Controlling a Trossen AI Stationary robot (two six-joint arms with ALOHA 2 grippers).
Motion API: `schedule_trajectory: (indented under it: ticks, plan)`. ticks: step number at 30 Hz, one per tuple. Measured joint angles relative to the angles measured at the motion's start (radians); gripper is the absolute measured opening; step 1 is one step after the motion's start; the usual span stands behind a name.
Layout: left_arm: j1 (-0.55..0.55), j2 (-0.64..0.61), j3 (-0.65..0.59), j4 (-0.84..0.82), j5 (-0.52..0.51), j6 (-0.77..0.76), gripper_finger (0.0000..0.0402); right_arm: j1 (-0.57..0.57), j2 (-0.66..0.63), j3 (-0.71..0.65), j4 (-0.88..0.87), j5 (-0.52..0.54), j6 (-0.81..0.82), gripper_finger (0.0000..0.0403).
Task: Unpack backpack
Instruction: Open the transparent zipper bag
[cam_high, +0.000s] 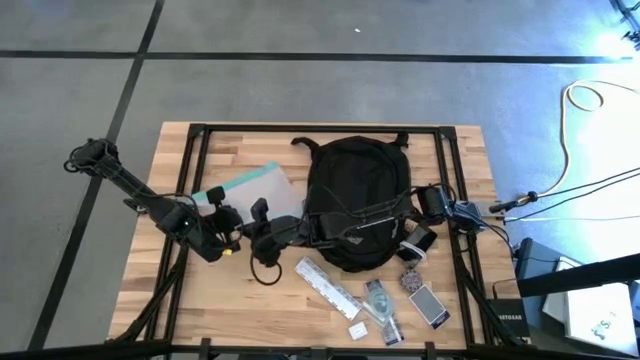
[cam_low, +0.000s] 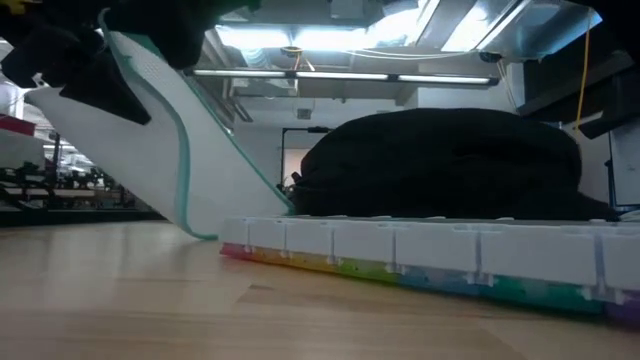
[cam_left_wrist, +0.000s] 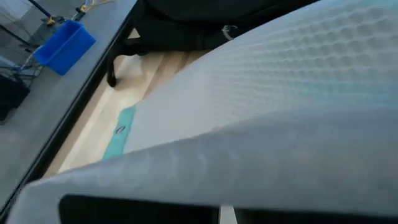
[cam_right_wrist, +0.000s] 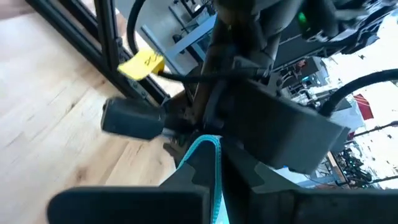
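A black backpack (cam_high: 358, 200) is seen lying near the middle of the wooden table (cam_high: 455, 155), its contents hidden from above. A clear, teal-edged pouch (cam_high: 248, 189) is held tilted just to the backpack's left, one end raised off the table in the low view; what it contains cannot be made out. The left gripper (cam_high: 222, 222) is closed on the pouch's near edge, and the right gripper (cam_high: 262, 225), reaching across the front of the backpack, is clamped on the same teal edge, as its wrist view shows. In front of the backpack, several items are laid out on the table: a long pill organizer (cam_high: 327, 287), a small clear bottle (cam_high: 377, 297) and a phone (cam_high: 429, 305).
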Motion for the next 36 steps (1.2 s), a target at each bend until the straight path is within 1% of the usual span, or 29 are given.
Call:
schedule_trajectory:
  ticks: [5,9,15,18,21,27,32,36]
  plan:
    - [0.001,-0.002,0.000,-0.023,-0.046,-0.017,0.0001,-0.010,0.000,0.051,-0.031,0.009,-0.003,0.0000]
    - [0.002,-0.009,0.000,-0.019,-0.067,-0.029,0.0001,-0.015,0.002,0.096,-0.050,0.065,-0.044,0.0000]
    - [0.003,-0.034,-0.003,-0.095,-0.082,-0.072,0.0001,-0.055,0.001,0.140,-0.176,0.107,-0.045,0.0000]
    - [0.000,-0.045,-0.003,-0.140,-0.075,-0.089,0.0001,-0.084,-0.004,0.144,-0.222,0.162,0.014,0.0000]
    - [-0.003,-0.053,-0.004,-0.177,-0.079,-0.109,0.0001,-0.106,-0.004,0.144,-0.264,0.195,0.099,0.0000]
    - [-0.024,-0.066,-0.003,-0.183,-0.092,-0.134,0.0001,-0.133,-0.003,0.143,-0.394,0.196,0.282,0.0000]
    - [-0.054,-0.068,-0.003,-0.131,-0.130,-0.149,0.0001,-0.137,0.032,0.139,-0.406,0.195,0.298,0.0000]
    - [-0.095,-0.068,0.013,-0.039,-0.133,-0.020,0.0001,-0.136,0.043,0.139,-0.406,0.189,0.298,0.0000]
